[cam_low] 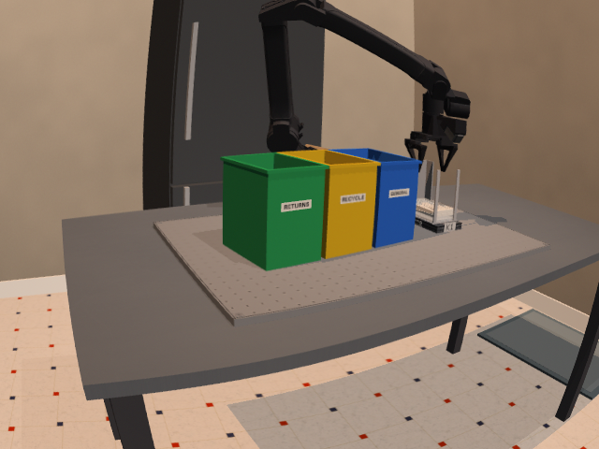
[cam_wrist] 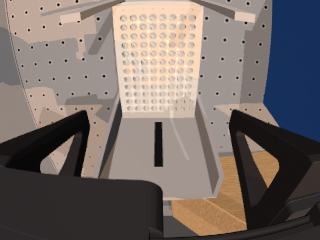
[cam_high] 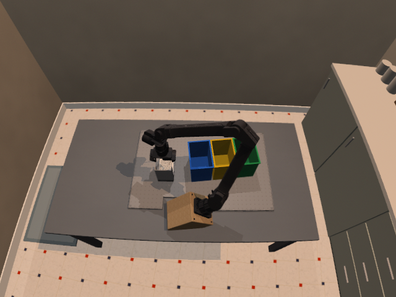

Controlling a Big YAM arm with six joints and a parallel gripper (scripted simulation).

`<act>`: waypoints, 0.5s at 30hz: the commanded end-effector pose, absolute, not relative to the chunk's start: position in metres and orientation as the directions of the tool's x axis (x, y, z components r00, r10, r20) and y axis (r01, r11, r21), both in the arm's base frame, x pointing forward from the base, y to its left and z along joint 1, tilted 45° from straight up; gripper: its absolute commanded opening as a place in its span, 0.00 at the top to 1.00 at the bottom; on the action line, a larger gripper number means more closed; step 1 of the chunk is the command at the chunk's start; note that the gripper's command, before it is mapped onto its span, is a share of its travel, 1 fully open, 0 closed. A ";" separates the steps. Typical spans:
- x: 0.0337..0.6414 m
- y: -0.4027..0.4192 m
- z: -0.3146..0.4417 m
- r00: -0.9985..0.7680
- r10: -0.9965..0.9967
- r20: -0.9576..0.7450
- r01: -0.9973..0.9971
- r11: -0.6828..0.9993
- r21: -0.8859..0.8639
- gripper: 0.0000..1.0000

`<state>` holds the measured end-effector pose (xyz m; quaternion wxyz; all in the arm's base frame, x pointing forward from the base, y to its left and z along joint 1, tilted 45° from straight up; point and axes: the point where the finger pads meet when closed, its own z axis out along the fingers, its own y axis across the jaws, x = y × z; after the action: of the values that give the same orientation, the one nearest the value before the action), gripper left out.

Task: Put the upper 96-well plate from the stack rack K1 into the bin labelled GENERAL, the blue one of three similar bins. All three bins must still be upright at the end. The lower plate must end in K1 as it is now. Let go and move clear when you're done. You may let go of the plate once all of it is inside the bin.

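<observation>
The stack rack K1 [cam_high: 164, 175] [cam_low: 449, 225] stands on the perforated board, left of the bins in the top view. The upper 96-well plate [cam_high: 164, 164] [cam_low: 430, 207] [cam_wrist: 159, 60], white with rows of wells, lies on top between the rack's thin posts. The lower plate is hidden under it. My gripper [cam_high: 163, 157] [cam_low: 431, 162] [cam_wrist: 159, 117] is open and empty. It points down, a little above the tops of the posts, over the middle of the upper plate. The blue bin labelled GENERAL [cam_high: 200, 167] [cam_low: 394, 217] [cam_wrist: 294, 60] stands upright beside the rack.
A yellow bin labelled RECYCLE [cam_high: 219, 172] [cam_low: 350, 222] and a green bin labelled RETURNS [cam_high: 252, 167] [cam_low: 270, 217] stand upright in a row with the blue one. A brown box [cam_high: 182, 211] holds the arm's base at the table's front. The perforated board [cam_high: 249, 198] [cam_low: 290, 284] lies under the rack and the bins.
</observation>
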<state>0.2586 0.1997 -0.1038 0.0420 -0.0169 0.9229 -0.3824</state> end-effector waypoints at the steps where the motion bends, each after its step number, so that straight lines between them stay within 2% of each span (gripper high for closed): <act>1: 0.263 0.195 -0.110 -0.996 -0.062 -0.062 0.000 0.709 -0.706 0.00; 15: 0.264 0.179 -0.126 -0.996 -0.062 -0.060 -0.001 0.707 -0.708 0.00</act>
<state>0.2603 0.1834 -0.1200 0.0426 -0.0170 0.9229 -0.3824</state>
